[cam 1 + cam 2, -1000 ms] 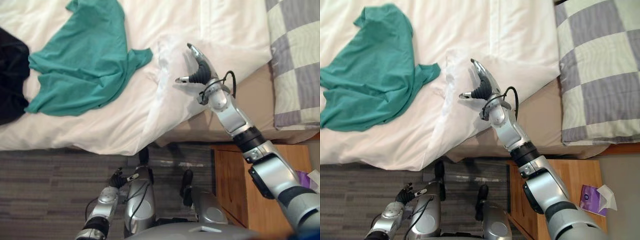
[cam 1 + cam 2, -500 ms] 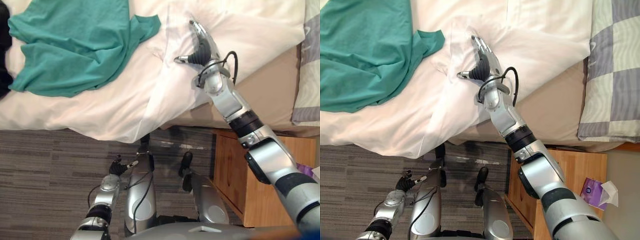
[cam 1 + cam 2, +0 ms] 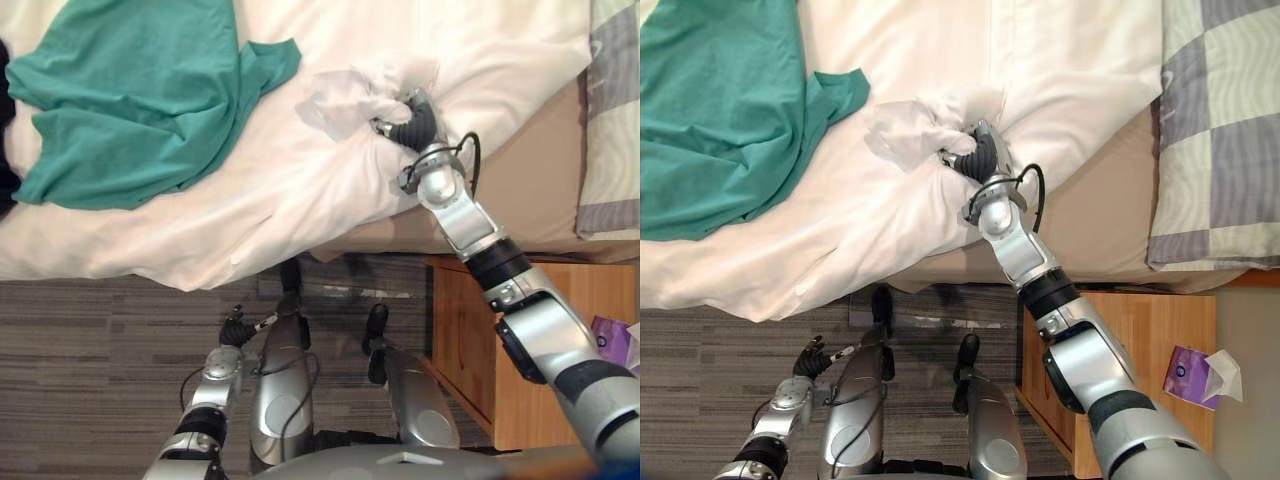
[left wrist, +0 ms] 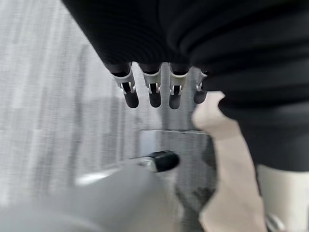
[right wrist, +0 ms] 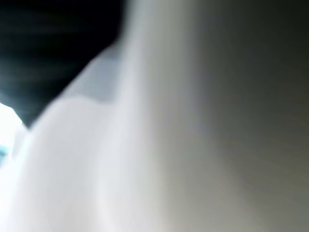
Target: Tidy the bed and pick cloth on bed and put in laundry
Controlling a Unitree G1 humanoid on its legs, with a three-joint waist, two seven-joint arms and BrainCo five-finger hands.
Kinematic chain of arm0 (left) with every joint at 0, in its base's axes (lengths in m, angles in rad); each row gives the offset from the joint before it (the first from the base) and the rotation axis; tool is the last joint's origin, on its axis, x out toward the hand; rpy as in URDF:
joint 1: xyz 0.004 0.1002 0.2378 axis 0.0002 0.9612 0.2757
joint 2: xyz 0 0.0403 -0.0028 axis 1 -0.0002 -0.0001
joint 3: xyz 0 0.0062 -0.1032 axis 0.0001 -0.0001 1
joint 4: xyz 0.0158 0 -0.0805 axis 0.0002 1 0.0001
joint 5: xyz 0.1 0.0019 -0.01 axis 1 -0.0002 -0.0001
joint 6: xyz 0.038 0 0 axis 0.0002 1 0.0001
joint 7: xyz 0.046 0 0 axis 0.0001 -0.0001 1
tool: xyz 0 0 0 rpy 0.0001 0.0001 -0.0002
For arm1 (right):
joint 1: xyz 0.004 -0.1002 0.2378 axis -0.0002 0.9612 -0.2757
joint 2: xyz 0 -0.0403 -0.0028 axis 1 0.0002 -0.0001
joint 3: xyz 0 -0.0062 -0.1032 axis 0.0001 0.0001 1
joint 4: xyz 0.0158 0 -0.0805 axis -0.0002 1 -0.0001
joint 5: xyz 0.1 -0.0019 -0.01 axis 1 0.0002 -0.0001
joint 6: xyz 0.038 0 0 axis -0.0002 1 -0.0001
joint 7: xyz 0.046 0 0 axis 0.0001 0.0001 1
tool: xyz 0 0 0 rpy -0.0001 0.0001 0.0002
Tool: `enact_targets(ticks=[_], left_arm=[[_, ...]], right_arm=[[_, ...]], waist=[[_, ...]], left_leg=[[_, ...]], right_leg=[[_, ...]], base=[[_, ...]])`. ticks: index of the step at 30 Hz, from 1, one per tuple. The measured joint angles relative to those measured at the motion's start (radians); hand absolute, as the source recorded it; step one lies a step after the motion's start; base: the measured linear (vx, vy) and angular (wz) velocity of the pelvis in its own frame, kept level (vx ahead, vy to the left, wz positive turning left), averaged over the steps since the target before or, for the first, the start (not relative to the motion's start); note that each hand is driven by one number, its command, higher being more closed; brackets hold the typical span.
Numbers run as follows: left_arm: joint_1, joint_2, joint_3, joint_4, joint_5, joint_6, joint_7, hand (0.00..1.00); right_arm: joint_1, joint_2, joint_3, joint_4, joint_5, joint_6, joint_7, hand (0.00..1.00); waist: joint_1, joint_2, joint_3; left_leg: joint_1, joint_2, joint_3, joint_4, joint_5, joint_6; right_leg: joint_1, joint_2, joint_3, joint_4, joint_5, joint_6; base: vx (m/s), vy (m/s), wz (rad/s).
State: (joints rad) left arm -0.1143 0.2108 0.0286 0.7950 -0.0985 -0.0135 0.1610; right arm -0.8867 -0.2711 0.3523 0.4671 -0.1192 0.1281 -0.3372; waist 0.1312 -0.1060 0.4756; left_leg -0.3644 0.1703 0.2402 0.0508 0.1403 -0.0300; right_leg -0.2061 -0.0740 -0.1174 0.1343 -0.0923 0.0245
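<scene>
Teal cloth (image 3: 130, 100): lies crumpled on the left part of the bed, on top of the white duvet. One corner reaches toward the right hand but stays apart from it.
Left hand (image 3: 235, 332): hangs low over the grey carpet (image 3: 100, 350), well below the bed edge. In its wrist view we see the fingers relaxed and holding nothing.
White duvet (image 3: 250, 200): covers the bed, with its edge drooping over the side. A bunch of it is gathered up near the middle.
Right hand (image 3: 415, 125): sits on that bunch, and we read thumb and fingers as curled into the duvet fabric.
Tan sheet (image 3: 530, 190): lies bare just right of the duvet edge.
Checked pillow (image 3: 610, 120): far right, on the sheet.
Wooden nightstand (image 3: 475, 350): beside the bed, below the pillow, with a purple tissue pack (image 3: 1188, 375) at its right edge.
</scene>
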Motion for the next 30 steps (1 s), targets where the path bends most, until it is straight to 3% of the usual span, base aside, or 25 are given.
enact_targets(ticks=[5, 8, 11, 14, 15, 20, 23, 30], left_arm=[[0.009, -0.005, -0.025, -0.046, 0.000, 0.026, 0.007, 0.00], [0.022, -0.003, -0.026, -0.044, 0.000, 0.058, 0.020, 0.00], [0.066, -0.003, -0.029, -0.023, 0.000, 0.080, 0.019, 0.00], [0.114, -0.011, -0.043, -0.004, 0.000, 0.089, 0.018, 0.00], [0.126, -0.015, -0.047, 0.012, -0.005, 0.088, 0.013, 0.00], [0.172, -0.034, -0.048, 0.052, -0.008, 0.085, -0.009, 0.00], [0.192, -0.040, -0.048, 0.057, -0.011, 0.075, -0.030, 0.00], [0.216, -0.046, -0.047, 0.091, -0.081, 0.067, -0.056, 0.00]], right_arm=[[0.172, 0.023, -0.090, -0.122, 0.070, -0.028, -0.017, 1.00], [0.323, 0.039, -0.140, -0.207, 0.094, -0.039, -0.024, 1.00], [0.478, 0.081, -0.168, -0.242, 0.109, -0.051, -0.029, 1.00], [0.621, 0.110, -0.190, -0.242, 0.109, -0.065, -0.029, 1.00], [0.671, 0.113, -0.194, -0.238, 0.109, -0.084, -0.029, 0.00], [0.827, 0.161, -0.234, -0.194, 0.109, -0.162, -0.029, 0.00], [0.897, 0.209, -0.253, -0.165, 0.109, -0.212, -0.042, 0.00], [0.969, 0.282, -0.277, -0.038, 0.188, -0.311, -0.139, 0.00]], waist=[[-0.016, -0.009, -0.003], [-0.039, -0.030, -0.019], [-0.065, -0.059, -0.078], [-0.070, -0.057, -0.134], [-0.073, -0.047, -0.154], [-0.097, 0.003, -0.224], [-0.122, 0.023, -0.236], [-0.145, 0.032, -0.278]], left_leg=[[0.143, -0.014, 0.049, -0.148, 0.055, -0.008], [0.187, -0.019, 0.057, -0.149, 0.046, -0.012], [0.226, -0.027, 0.068, -0.151, 0.032, -0.016], [0.268, -0.037, 0.086, -0.155, 0.019, -0.018], [0.282, -0.041, 0.091, -0.156, 0.015, -0.018], [0.326, -0.059, 0.123, -0.156, -0.006, -0.018], [0.354, -0.065, 0.139, -0.157, -0.015, -0.010], [0.405, -0.083, 0.187, -0.157, -0.046, -0.008]], right_leg=[[0.067, 0.000, 0.021, -0.032, 0.014, 0.011], [0.116, -0.005, 0.023, -0.049, 0.016, 0.017], [0.152, -0.015, 0.027, -0.054, 0.009, 0.029], [0.185, -0.027, 0.048, -0.056, 0.003, 0.038], [0.198, -0.032, 0.051, -0.058, 0.002, 0.040], [0.229, -0.050, 0.081, -0.070, -0.014, 0.060], [0.247, -0.055, 0.105, -0.083, -0.015, 0.060], [0.274, -0.078, 0.149, -0.091, -0.018, 0.067]], base=[[0.03, -0.020, -0.23], [0.08, -0.009, -0.09], [0.08, -0.005, -0.08], [0.07, 0.009, -0.11], [0.04, 0.020, -0.13], [0.00, 0.035, -0.18], [-0.03, 0.043, -0.15], [0.06, 0.011, -0.19]])
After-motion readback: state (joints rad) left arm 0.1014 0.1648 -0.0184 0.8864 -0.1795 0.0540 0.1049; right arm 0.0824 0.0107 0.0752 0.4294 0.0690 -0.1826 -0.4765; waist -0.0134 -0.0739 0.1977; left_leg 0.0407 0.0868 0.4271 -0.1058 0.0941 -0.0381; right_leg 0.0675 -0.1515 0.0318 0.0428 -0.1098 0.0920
